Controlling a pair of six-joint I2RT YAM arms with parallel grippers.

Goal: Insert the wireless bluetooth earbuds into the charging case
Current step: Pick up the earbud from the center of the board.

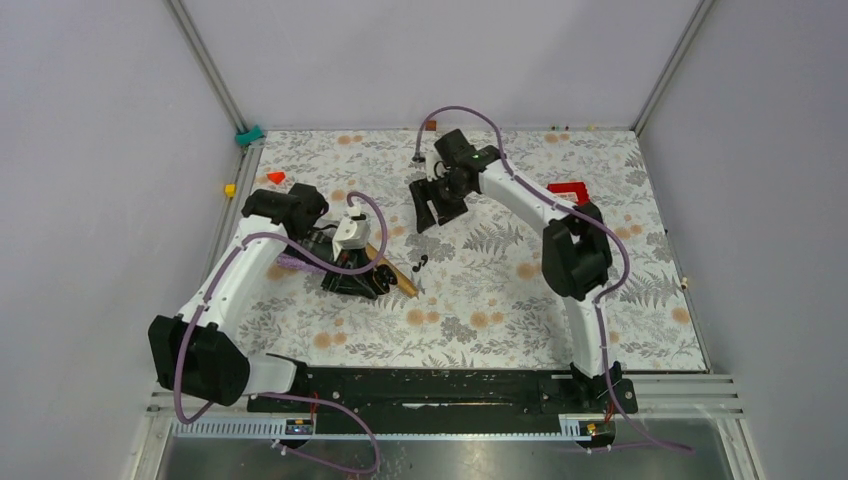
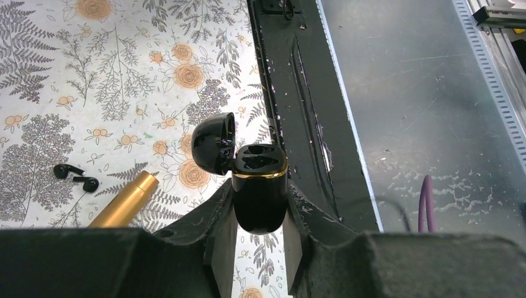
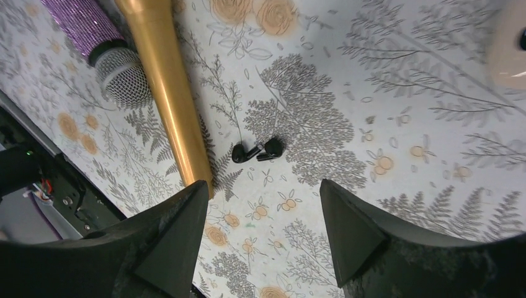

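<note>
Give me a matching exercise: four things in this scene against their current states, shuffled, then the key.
1. charging case
2. earbuds
3. gold microphone
4. right gripper

A. open, holding nothing
B. lying beside a purple microphone
C. lid open, clamped in the left gripper
D. a pair lying loose on the table

Pairs: 1-C, 2-D, 3-B, 4-A.

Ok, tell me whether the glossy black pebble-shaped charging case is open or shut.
Open. The glossy black charging case, clamped in the left gripper, has its lid swung back, exposing two empty sockets.
</note>
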